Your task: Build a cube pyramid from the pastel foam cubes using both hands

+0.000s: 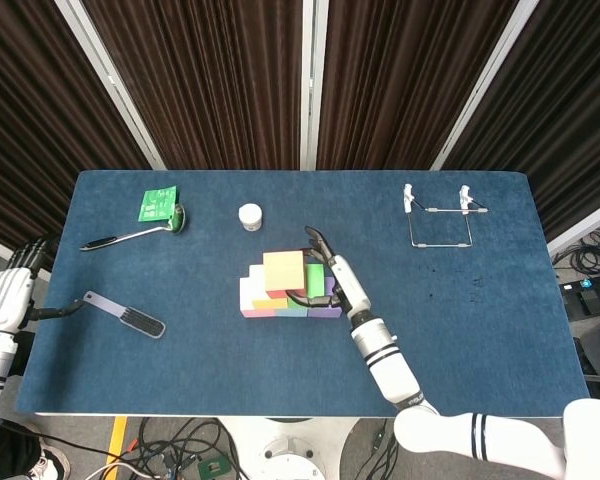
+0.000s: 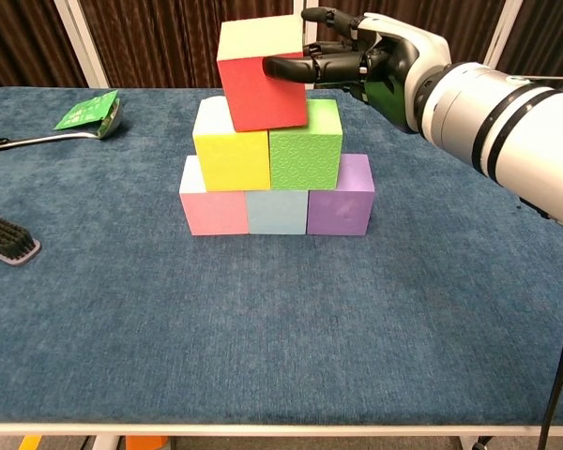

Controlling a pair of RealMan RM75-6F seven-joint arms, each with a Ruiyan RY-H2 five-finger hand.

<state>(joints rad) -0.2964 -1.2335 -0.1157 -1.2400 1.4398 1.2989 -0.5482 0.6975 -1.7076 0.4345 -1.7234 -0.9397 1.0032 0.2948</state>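
The right hand pinches the red cube by its right side, thumb across the front face and fingers behind, holding it slightly tilted on top of the yellow cube and the green cube. Those 2 sit on a row of 3 smooth foam blocks: pink cube, blue cube, purple cube. Far left of the stack the left hand rests off the table's edge; its fingers are spread open.

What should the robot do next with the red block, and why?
Probably level the red cube and ease it down across the yellow cube and green cube. The right hand holds it at the top of the stack, but it sits tilted and a bit toward the yellow side, so letting go now might tip it.
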